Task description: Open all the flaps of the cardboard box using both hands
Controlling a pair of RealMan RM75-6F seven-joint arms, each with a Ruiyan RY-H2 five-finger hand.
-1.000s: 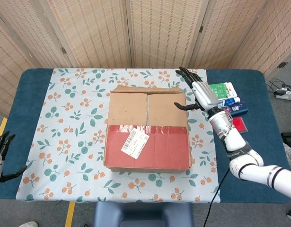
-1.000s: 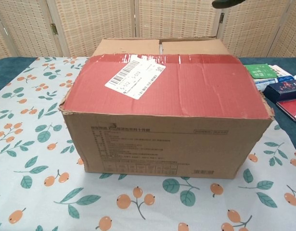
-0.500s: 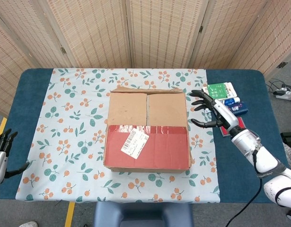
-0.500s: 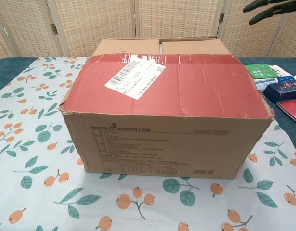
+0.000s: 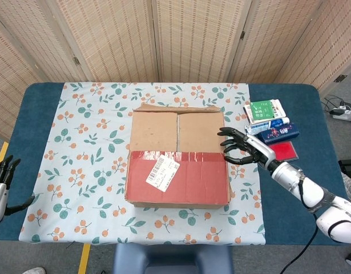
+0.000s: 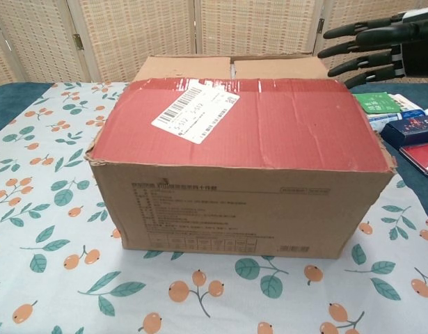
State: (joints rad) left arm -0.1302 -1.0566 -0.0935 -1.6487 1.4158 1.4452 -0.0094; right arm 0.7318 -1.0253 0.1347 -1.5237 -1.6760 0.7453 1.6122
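beside the closed cardboard box (image 5: pixel 178 157), just right, hovers the right hand (image 5: pixel 243 148), fingers spread, empty.

Cardboard box (image 5: pixel 178 155) sits on tablecloth (image 5: pixel 89 142), immediately left of right hand (image 5: pixel 243 148). Packets (image 5: pixel 269 120) lie just behind that hand. Left hand (image 5: pixel 1 185) is far left, over the table edge.

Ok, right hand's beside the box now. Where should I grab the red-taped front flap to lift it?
Probably at its right end. The red-taped flap lies flat across the cardboard box, its right edge close to the right hand. Come in from the box's right side, hook fingertips under that edge by the seam, and peel toward the robot.
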